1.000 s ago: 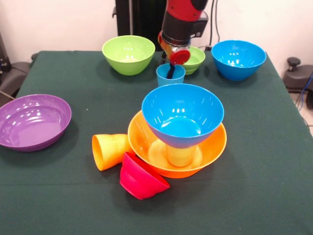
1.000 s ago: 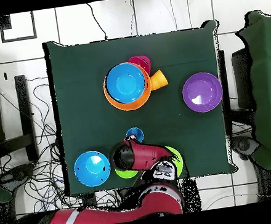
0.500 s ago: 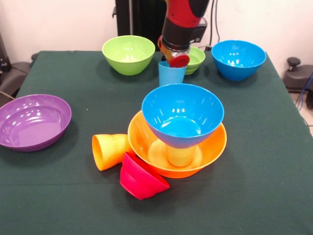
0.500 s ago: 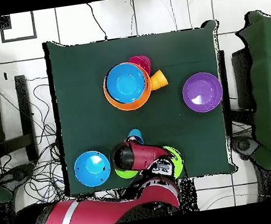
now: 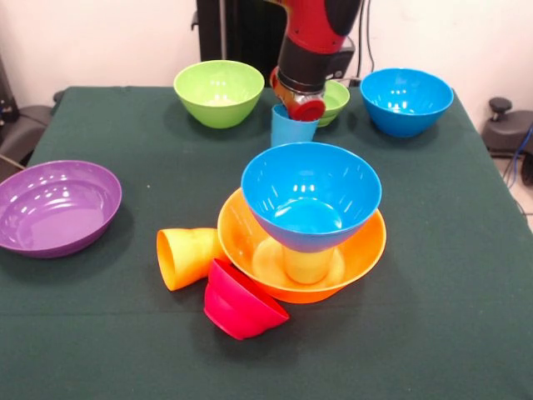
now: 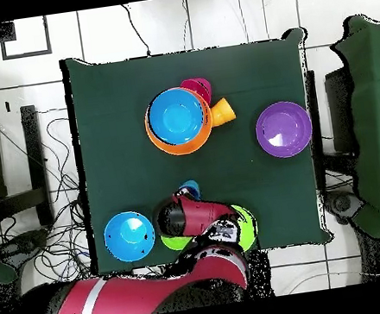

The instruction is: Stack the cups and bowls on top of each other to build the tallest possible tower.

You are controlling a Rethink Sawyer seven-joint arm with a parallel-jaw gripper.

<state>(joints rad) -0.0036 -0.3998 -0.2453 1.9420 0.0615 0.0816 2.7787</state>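
gripper: clamped on the blue cup, still on the cloth behind the tower
tower: blue bowl on a yellow cup inside the orange bowl
in the way: orange cup on its side; red bowl tipped against the orange bowl
around: purple bowl; two green bowls; another blue bowl

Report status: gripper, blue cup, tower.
Gripper shut on blue cup, not yet lifted. Tower: blue bowl on cup in orange bowl. Path clear.
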